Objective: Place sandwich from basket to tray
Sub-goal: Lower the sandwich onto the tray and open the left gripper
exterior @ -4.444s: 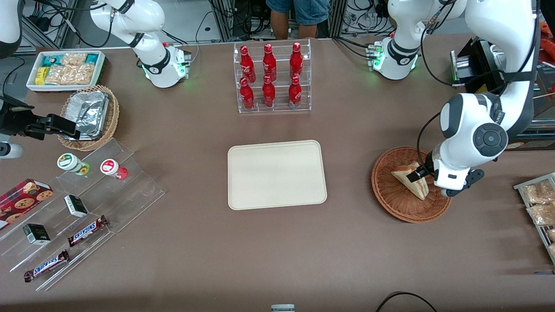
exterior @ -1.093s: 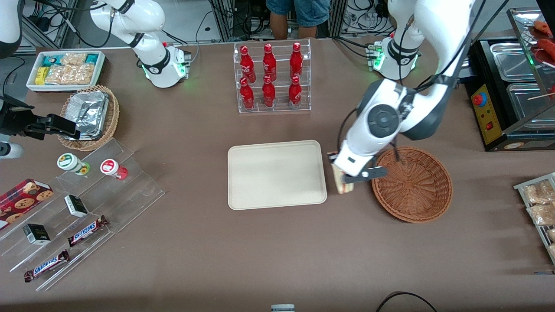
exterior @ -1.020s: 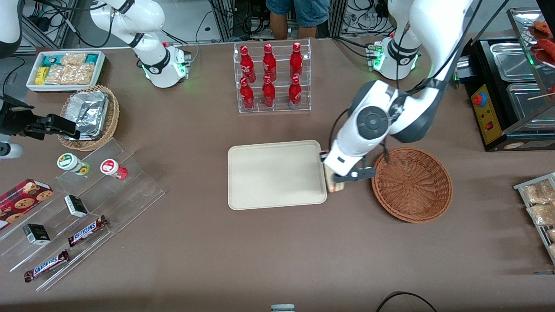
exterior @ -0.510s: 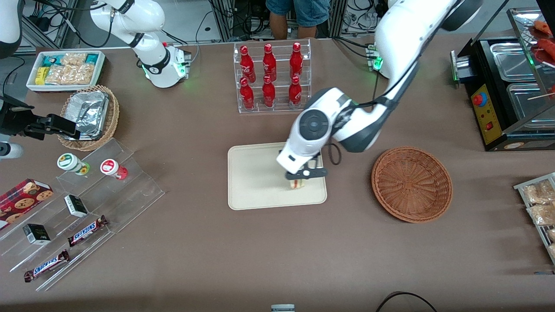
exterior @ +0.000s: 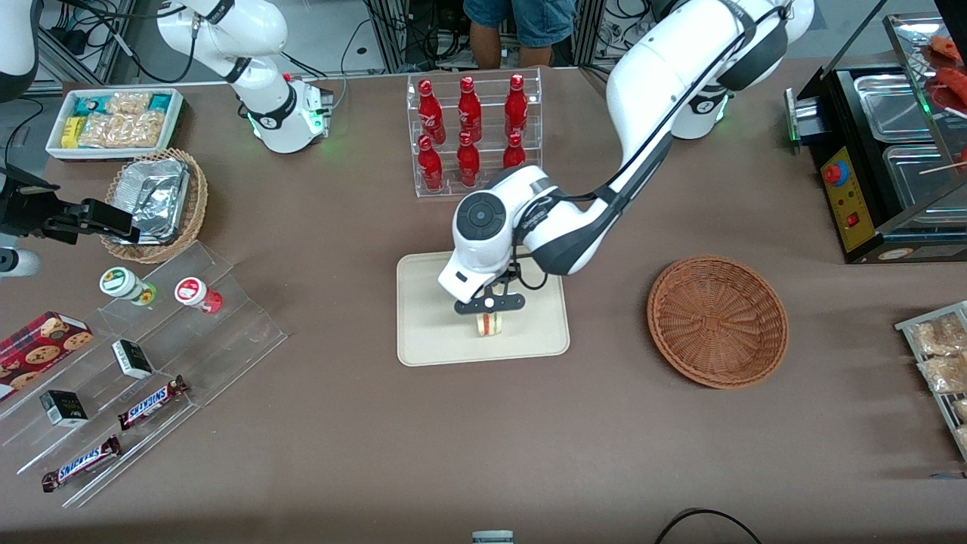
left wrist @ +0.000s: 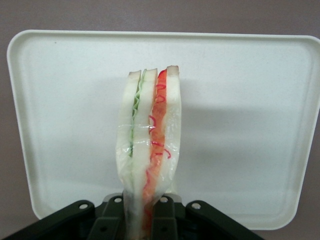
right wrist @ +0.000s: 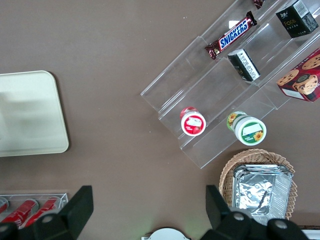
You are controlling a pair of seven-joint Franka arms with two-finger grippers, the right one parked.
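Gripped sandwich (left wrist: pixel 149 150) above tray (left wrist: pixel 250 125)

A clear rack (exterior: pixel 474 136) of red bottles (exterior: pixel 468 106) stands on the brown table (exterior: pixel 340 438). Toward the parked arm's end lie a white bin of snack packets (exterior: pixel 115 121), a tan wicker basket with a foil container (exterior: pixel 155 198), and clear stepped shelves (exterior: pixel 151 363) bearing two Snickers bars (exterior: pixel 153 401), two round cups (exterior: pixel 127 285) and a cookie box (exterior: pixel 41 344).

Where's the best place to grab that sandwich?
Across its two flat bread faces, coming from above, as the gripper does now over the tray. The sandwich is a thin wedge, so the jaws shut on its faces press the layers together rather than splitting them.
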